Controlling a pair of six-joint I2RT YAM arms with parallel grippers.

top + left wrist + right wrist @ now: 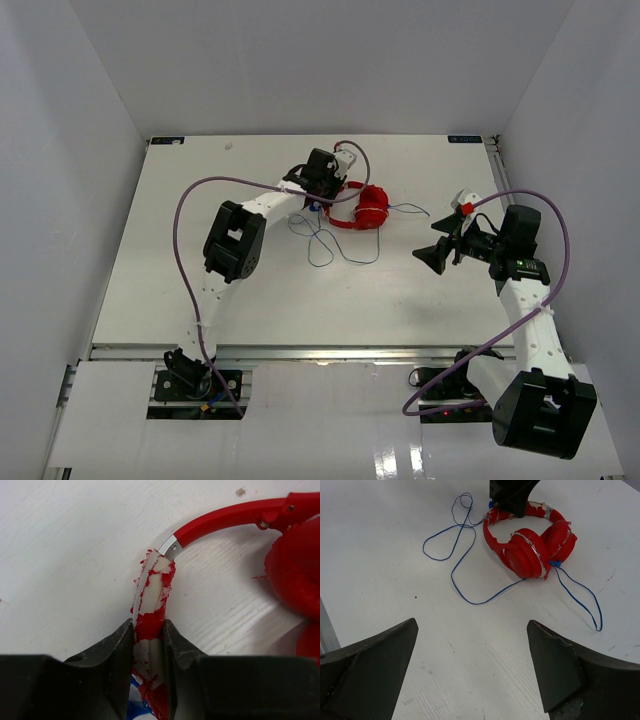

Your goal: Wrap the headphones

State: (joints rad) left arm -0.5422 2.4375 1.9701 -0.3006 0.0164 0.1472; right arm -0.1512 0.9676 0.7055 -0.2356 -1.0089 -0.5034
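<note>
The red headphones lie on the white table at the back centre, their cups folded together. My left gripper is shut on the peeling red-and-white headband, one finger pressed against each side. Some blue shows under its jaws. The thin blue cable sprawls in loose loops on the table in front of the headphones, and another loop runs off from the cups. My right gripper hovers open and empty, to the right of the headphones, facing them.
Thick purple robot cables arc over both arms. White walls close in the table on the left, the right and the back. A metal rail runs along the table's near edge.
</note>
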